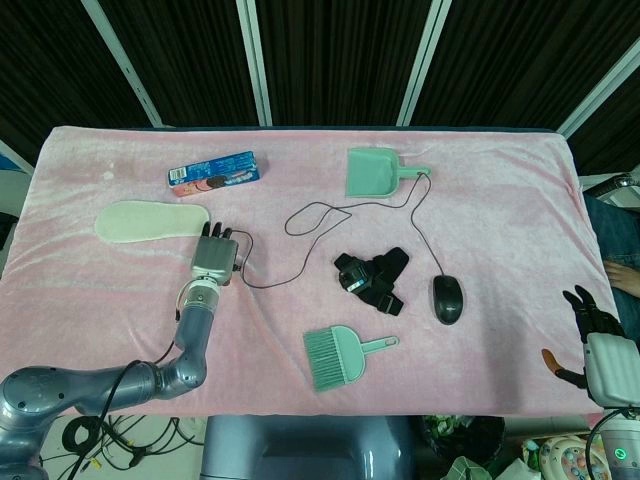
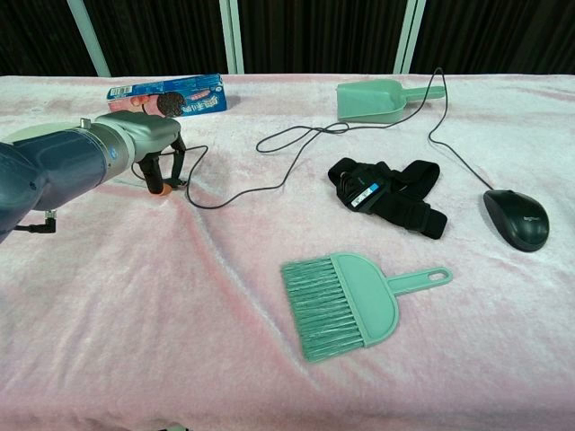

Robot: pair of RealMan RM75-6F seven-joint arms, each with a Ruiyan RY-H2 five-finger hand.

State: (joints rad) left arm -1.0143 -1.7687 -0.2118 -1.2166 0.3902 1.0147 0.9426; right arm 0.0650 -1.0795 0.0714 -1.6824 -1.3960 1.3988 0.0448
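In the head view, the left hand (image 1: 214,256) reaches out over the pink cloth (image 1: 120,330) with its fingers pointing forward low over the table, just beside the toe end of the white insole (image 1: 152,221). The fingertips seem to hover at or barely touch the insole's edge; the plug end of the mouse cable is between the thumb and fingers, and the fingers look loosely bunched rather than spread. Taking the insole as the landmark: the blue snack box (image 1: 214,172) lies just behind it, the end of the mouse cable (image 1: 262,283) loops just to its right into the hand, and further right sit the black strap (image 1: 372,279), the black mouse (image 1: 448,298) and the green dustpan (image 1: 372,172). The green brush (image 1: 338,356) lies in front and to the right, well apart from the insole. The right hand (image 1: 600,345) hangs off the far right edge of the table, fingers slightly apart, holding nothing, probably parked out of the way.

In the chest view, the left hand (image 2: 167,171) shows below its grey forearm, fingers (image 2: 158,184) pointing forward low over the cloth (image 2: 135,341), curled near one another, with the mouse cable's plug seen between them. The insole is mostly hidden behind the arm here; the snack box (image 2: 167,97) stands just behind it and the cable (image 2: 235,190) ends between the fingertips. The brush (image 2: 346,301), strap (image 2: 388,196), mouse (image 2: 516,219) and dustpan (image 2: 384,98) lie to the right. The right hand is out of this view.
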